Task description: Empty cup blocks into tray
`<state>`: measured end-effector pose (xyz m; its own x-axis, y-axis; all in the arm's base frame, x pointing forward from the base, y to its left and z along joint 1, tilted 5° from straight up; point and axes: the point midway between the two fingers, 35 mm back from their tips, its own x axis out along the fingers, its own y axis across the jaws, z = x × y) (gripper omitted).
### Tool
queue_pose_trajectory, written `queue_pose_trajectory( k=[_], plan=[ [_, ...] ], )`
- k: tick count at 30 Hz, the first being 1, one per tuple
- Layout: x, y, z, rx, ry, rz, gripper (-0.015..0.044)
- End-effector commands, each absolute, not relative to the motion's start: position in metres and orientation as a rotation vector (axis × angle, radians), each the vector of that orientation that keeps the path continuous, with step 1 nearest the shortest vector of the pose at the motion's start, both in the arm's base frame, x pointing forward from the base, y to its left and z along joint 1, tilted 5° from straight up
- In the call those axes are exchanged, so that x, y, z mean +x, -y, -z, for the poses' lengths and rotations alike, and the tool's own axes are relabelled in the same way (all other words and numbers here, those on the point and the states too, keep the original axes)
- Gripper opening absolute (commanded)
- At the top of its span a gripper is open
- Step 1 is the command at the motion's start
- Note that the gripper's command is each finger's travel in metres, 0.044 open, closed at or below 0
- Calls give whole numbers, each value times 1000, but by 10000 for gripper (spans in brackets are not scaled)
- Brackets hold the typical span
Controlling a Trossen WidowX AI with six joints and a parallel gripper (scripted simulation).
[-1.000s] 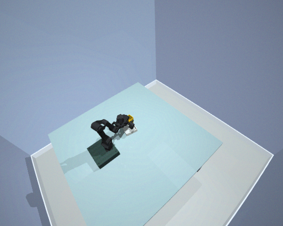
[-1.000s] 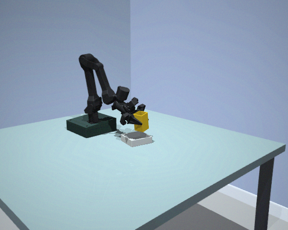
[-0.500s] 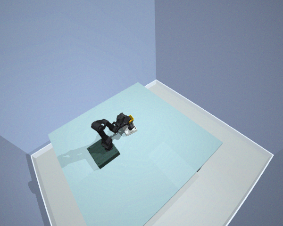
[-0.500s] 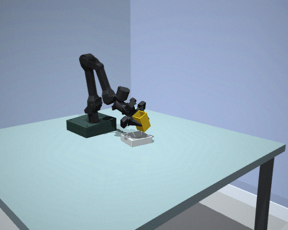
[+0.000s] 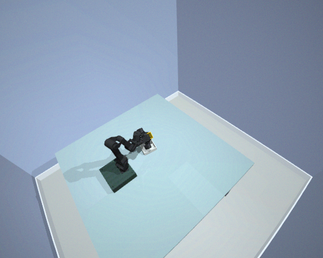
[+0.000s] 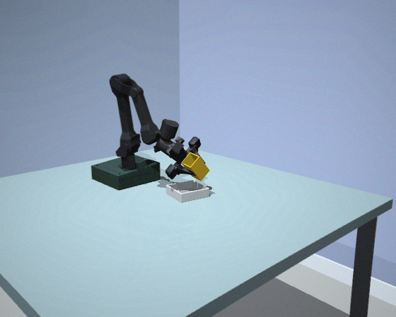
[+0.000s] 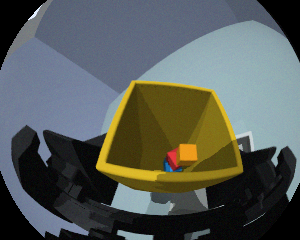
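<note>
Taking the pale blue-green table [image 5: 167, 200] [image 6: 164, 246] as the landmark — plain blue-grey walls [image 5: 233, 55] [image 6: 294, 85] [image 7: 155, 35] stand behind it, meeting in an upright corner. Below it spreads a pale grey floor [image 5: 273, 202] [image 6: 331, 284], edged by a white skirting strip [image 5: 245, 134] [image 6: 368, 278] — and a dark, straight leg [image 6: 363, 266] supports one corner.

Arm bent at elbow, wrist angled down toward worktop's far corner; gripper [image 5: 148, 141] [image 6: 192, 164] [image 7: 166, 128] tilted, fingers clamped on the cup.
</note>
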<state>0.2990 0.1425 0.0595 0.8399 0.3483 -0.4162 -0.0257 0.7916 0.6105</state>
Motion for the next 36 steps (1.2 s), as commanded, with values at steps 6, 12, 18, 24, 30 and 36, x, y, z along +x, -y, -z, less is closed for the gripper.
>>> queue_pose_trajectory(
  k=[6, 12, 18, 24, 30, 36],
  plan=[
    [300, -143, -60, 842, -565, -155, 0],
    [301, -143, -60, 969, -580, -119, 0],
    [301, -144, -59, 1097, -594, -81, 0],
    [301, -144, -59, 1224, -606, -43, 0],
    [302, -144, -58, 1350, -616, -3, 0],
    [302, -144, -58, 1477, -625, 38, 0]
  ],
)
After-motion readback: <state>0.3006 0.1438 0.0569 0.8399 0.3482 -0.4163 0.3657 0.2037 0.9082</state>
